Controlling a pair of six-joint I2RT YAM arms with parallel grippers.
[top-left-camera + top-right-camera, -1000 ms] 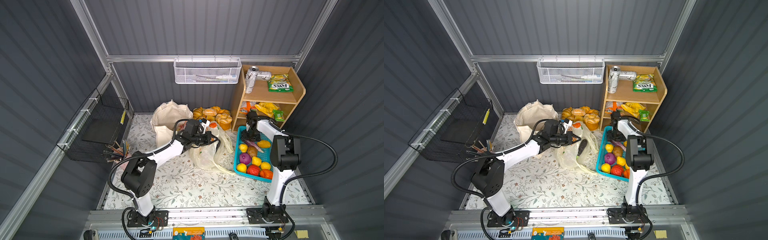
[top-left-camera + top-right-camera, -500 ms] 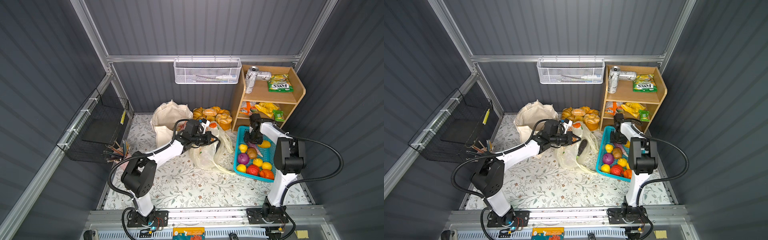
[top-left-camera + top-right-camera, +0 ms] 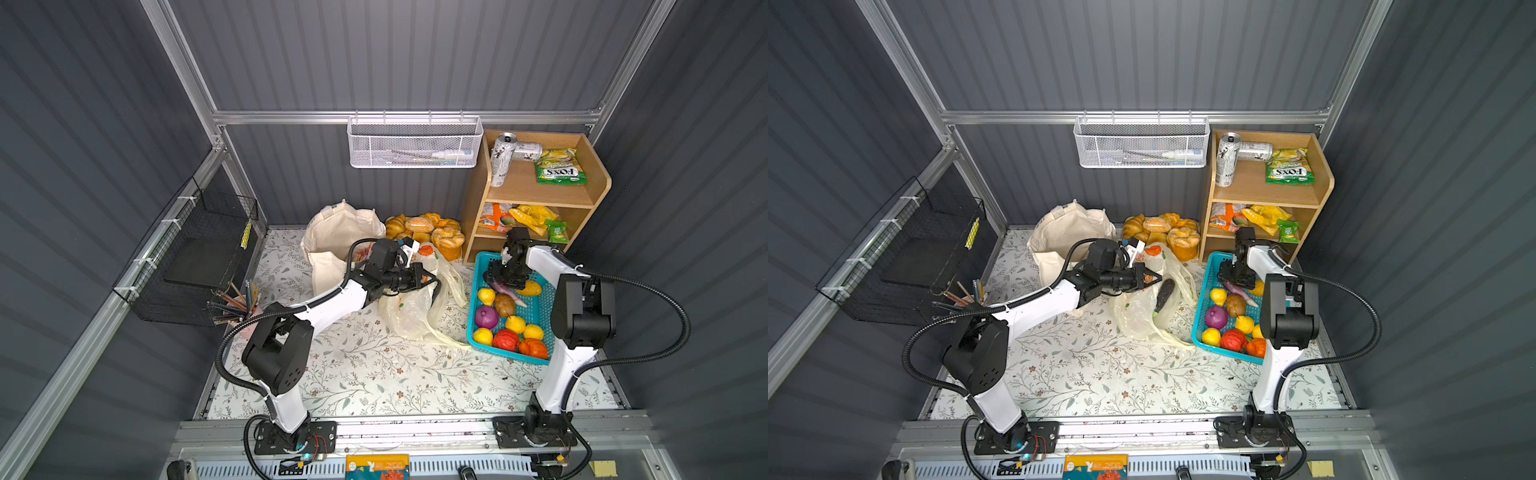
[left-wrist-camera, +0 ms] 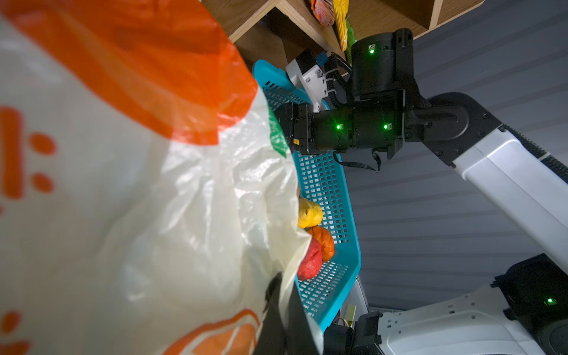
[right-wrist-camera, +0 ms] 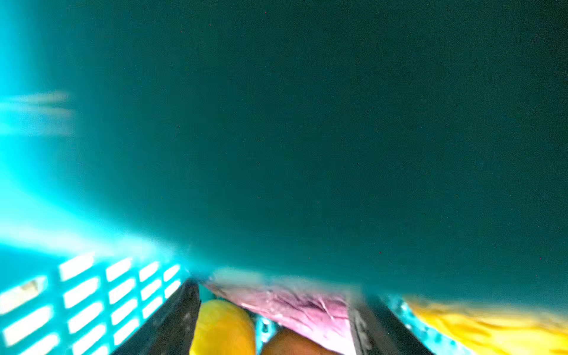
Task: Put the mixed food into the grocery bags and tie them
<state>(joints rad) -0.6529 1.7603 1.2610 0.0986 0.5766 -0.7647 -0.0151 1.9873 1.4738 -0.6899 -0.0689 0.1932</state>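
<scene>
The cream plastic bag (image 3: 411,307) (image 3: 1138,311) (image 4: 153,199) lies on the floral mat. My left gripper (image 3: 419,276) (image 3: 1152,277) (image 4: 281,310) is shut on its rim and holds the mouth up. A dark eggplant (image 3: 1165,293) lies inside the bag. The beige canvas tote (image 3: 336,237) (image 3: 1067,232) stands behind. My right gripper (image 3: 505,274) (image 3: 1235,276) (image 5: 276,322) is low in the far end of the turquoise basket (image 3: 511,358) (image 3: 1200,307). It is open, astride a long purple vegetable (image 3: 505,289) (image 5: 295,307). A purple onion (image 3: 486,318) (image 3: 1216,318) sits among lemons and red and orange produce.
A wooden shelf (image 3: 536,195) with cans and candy packets stands right behind the basket. A pile of bread (image 3: 428,230) lies beside it. A black wire rack (image 3: 203,257) and a cup of pencils (image 3: 241,299) are at the left wall. A white mesh basket (image 3: 415,141) hangs on the back wall.
My right gripper has turned a little in the basket's far end over the purple vegetable. The left gripper still holds the bag rim in the same place.
</scene>
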